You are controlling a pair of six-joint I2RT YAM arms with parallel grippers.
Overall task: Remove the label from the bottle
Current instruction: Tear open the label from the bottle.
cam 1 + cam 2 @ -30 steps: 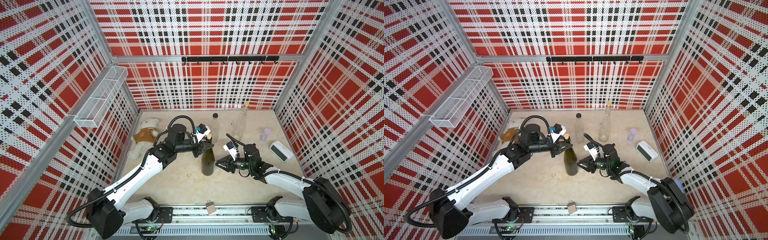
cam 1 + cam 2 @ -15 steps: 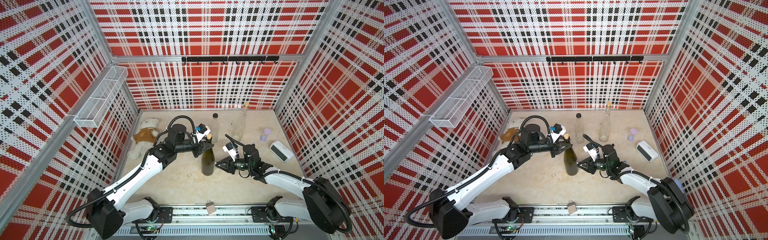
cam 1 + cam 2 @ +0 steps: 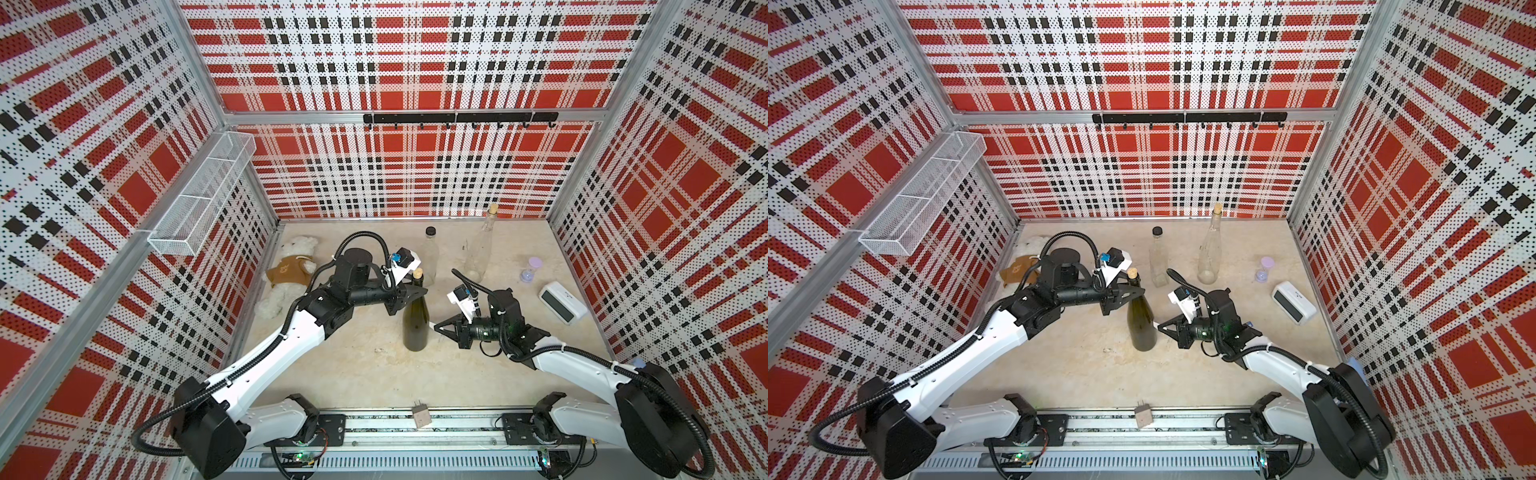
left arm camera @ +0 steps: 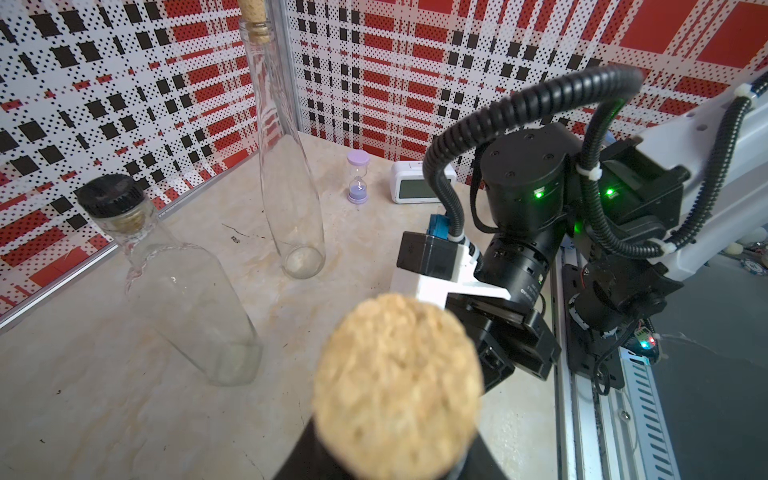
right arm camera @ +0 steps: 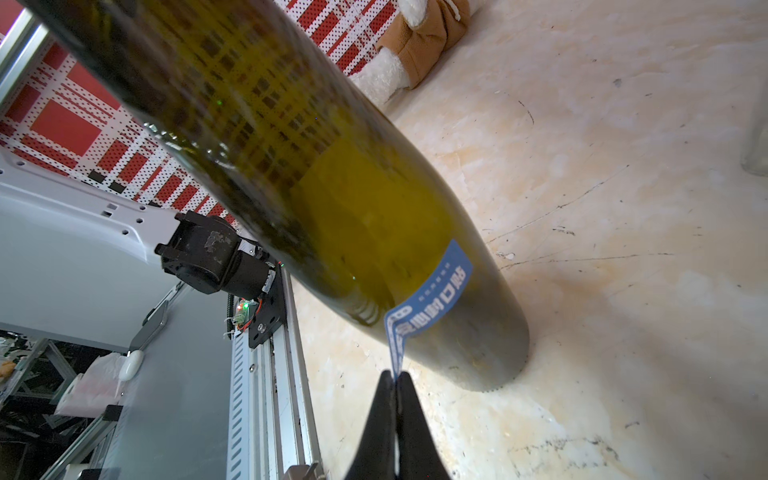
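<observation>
The fingers (image 5: 380, 419) of my right gripper (image 5: 397, 376) were spread a second ago. Now they are pressed together, pinching the loose end of the blue label (image 5: 432, 299). The rest of the label is stuck low on the green bottle (image 3: 415, 324), which stands in the middle of the table (image 3: 353, 374). So I think I can start to pull. My left gripper (image 3: 420, 291) squeezes the bottle's neck under the cork (image 4: 395, 386). The cork hides those fingers in the left wrist view. The label's loose end is just a small pale strip in the top views.
</observation>
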